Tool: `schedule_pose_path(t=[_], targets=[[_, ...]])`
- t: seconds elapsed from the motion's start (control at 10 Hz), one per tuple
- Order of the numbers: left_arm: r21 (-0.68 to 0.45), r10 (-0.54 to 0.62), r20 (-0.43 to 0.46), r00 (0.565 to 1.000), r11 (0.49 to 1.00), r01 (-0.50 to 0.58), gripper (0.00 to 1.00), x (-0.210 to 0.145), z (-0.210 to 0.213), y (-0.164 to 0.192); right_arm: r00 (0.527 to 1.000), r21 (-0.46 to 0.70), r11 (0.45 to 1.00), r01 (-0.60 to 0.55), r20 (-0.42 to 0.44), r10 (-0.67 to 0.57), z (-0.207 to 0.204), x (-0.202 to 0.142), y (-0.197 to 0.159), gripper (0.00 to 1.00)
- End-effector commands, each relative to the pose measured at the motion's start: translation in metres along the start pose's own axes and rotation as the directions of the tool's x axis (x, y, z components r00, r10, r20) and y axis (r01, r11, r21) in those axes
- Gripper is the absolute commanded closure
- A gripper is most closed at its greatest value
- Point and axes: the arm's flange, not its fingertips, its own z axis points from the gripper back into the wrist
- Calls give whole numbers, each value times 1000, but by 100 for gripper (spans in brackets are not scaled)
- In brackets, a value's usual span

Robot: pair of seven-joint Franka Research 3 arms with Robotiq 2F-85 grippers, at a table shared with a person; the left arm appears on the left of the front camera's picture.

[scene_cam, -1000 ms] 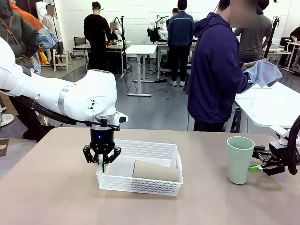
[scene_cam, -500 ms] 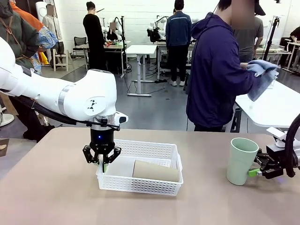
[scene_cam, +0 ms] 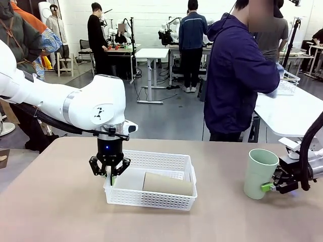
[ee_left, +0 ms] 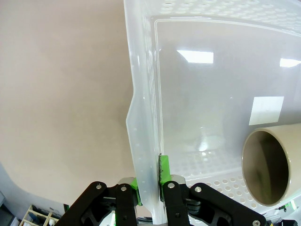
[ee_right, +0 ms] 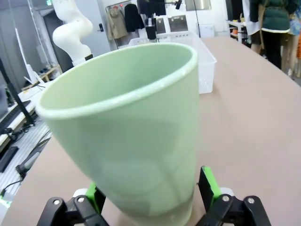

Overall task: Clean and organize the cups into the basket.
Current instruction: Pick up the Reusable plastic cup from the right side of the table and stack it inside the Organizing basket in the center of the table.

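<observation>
A tan table (scene_cam: 60,201) carries a white lattice basket (scene_cam: 151,200) at its middle, seen from the robot's side. At the basket's left short end the left gripper (scene_cam: 110,175) hangs straight down, its jaws pressed together on that end wall. In the wrist view one green pad (ee_left: 164,167) lies flat against the inside of the translucent wall, with its partner on the outside.

Inside the basket, toward its right half, a tan-brown cup (scene_cam: 168,184) lies on its side with its mouth facing the gripped end. There is bare floor between the cup and that wall. Beyond the basket's far right corner, a person (scene_cam: 237,75) in a dark hooded top stands turned toward another table.

Well to the right of the basket, a pale mint green cup (scene_cam: 259,174) stands on the table, leaning slightly. The right gripper (scene_cam: 268,185) comes in low from the side away from the basket. Its fingers are spread wide to either side of the cup's foot; whether the pads touch it I cannot tell.

By my reading, the step in hand is getting a grip on the green cup so it can be carried to the basket. To do it well, the fingers should close squarely on the tapered body, a little above the foot, so the lean does not turn into a topple. The cup should then be laid on its side in the bare stretch beside the tan one, while the left gripper steadies the basket.
</observation>
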Motion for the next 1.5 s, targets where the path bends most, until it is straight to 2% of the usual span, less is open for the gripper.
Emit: schedule_pose_path(t=[0.0, 0.2, 0.3, 0.4, 0.5, 0.6, 0.7, 0.8, 0.9, 1.0, 1.2, 1.4], targets=[[5, -3, 8, 1000, 1000, 3, 100, 0, 2, 0, 999, 30, 999, -18, -32, 19, -14, 0, -3, 0], [5, -3, 8, 1000, 1000, 3, 100, 0, 2, 0, 998, 70, 996, -52, -29, 54, -17, 3, -2, 0], [5, -3, 8, 1000, 1000, 3, 100, 0, 2, 0, 998, 67, 997, -42, -32, 44, -16, 3, -2, 59], [5, -3, 8, 1000, 1000, 3, 100, 0, 2, 0, 999, 66, 997, -45, -28, 47, -14, 3, 0, 59], [5, -3, 8, 1000, 1000, 3, 100, 0, 2, 0, 998, 64, 997, -51, -29, 52, -13, 4, 0, 100], [5, -3, 8, 1000, 1000, 3, 100, 0, 2, 0, 998, 59, 997, -58, -25, 59, -12, 6, 0, 64], [5, -3, 8, 1000, 1000, 3, 100, 0, 2, 0, 1000, -123, 992, -14, -1, 14, 0, 47, 12, 64], [5, -3, 8, 1000, 1000, 3, 100, 0, 2, 0, 1000, -123, 992, -14, -1, 14, 0, 47, 12, 64], [5, -3, 8, 1000, 1000, 3, 100, 0, 2, 0, 999, -174, 984, -48, 11, 50, 8, 97, 29, 64], [5, -3, 8, 1000, 1000, 3, 100, 0, 2, 0, 1000, -184, 983, -16, 16, 19, 16, 138, 37, 64], [5, -3, 8, 1000, 1000, 3, 100, 0, 2, 0, 1000, -262, 965, 11, 29, -3, 33, 200, 43, 64], [5, -3, 8, 1000, 1000, 3, 100, 0, 2, 0, 998, -325, 944, 52, -26, -64, 31, 222, 48, 64]])
